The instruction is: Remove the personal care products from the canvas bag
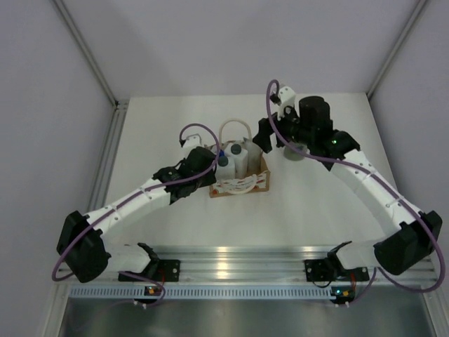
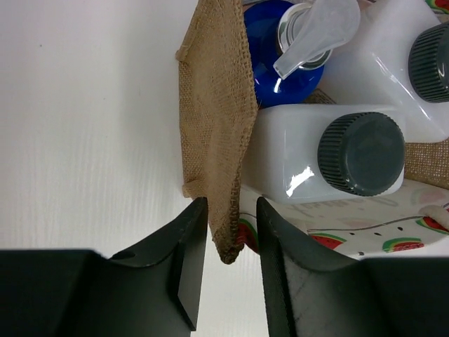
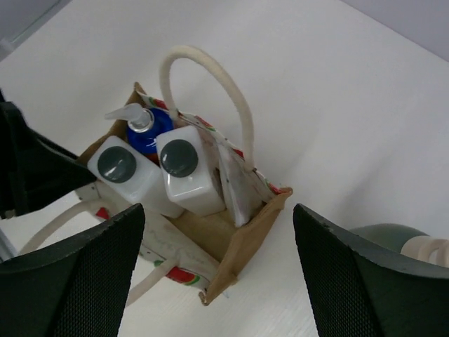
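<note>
Straddling the canvas bag (image 2: 214,105) side wall, left fingers (image 2: 184,267) close either side.

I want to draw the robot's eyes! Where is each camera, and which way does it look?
Top camera: high behind the bases, looking down at the canvas bag; both arms show.
Left wrist: close over the bag's side wall; the left pincer pinches it.
Right wrist: above the bag, looking down; the open right pincer frames it.
Both wrists see the dark-capped white bottles.
</note>
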Available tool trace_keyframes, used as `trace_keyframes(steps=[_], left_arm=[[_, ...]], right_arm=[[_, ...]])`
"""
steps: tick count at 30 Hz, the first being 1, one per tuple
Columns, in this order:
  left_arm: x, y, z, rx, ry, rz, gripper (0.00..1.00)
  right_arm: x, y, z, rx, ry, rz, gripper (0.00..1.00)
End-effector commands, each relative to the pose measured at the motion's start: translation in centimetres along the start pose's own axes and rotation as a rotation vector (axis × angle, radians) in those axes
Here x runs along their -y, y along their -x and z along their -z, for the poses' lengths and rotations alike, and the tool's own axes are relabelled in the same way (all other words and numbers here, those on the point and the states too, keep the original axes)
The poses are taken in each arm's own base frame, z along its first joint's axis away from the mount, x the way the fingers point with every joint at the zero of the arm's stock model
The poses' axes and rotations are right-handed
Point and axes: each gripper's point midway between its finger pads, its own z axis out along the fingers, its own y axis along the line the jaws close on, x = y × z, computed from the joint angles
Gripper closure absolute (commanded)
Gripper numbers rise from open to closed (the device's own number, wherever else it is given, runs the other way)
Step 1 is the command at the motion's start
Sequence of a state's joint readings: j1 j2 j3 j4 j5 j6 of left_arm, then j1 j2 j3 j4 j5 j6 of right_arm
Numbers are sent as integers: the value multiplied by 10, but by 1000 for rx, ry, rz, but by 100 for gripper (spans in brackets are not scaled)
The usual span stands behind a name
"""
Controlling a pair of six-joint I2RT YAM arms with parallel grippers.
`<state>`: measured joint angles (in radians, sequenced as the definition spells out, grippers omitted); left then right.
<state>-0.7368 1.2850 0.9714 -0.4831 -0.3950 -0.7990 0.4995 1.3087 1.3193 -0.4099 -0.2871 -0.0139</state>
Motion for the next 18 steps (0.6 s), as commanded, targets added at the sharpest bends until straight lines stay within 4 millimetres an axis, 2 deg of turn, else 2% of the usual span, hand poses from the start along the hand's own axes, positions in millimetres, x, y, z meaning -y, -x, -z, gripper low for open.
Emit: trace_keyframes(steps=[1,2,4,8,13,18], left_arm=[[-2,8,-1,47,8,15,63],[-2,6,-3,40,10,13,67],[-3,2,-6,26,14,5,68],[-3,0,-5,20,9,2,69],[0,3,-3,24,-4,-4,67],[5,4,-2,17,-21,-4,67]], right_arm=[[23,-16,-12,-122,-81,80,18],[23,-18,-16,-137,-75,91,22],[19,-22,-26,-165,-55,103,29],[11,-32,-42,-231,-17,157,37],[18,-55,-61,-330,-39,163,49],[21,-77,-76,-394,-34,156,55]])
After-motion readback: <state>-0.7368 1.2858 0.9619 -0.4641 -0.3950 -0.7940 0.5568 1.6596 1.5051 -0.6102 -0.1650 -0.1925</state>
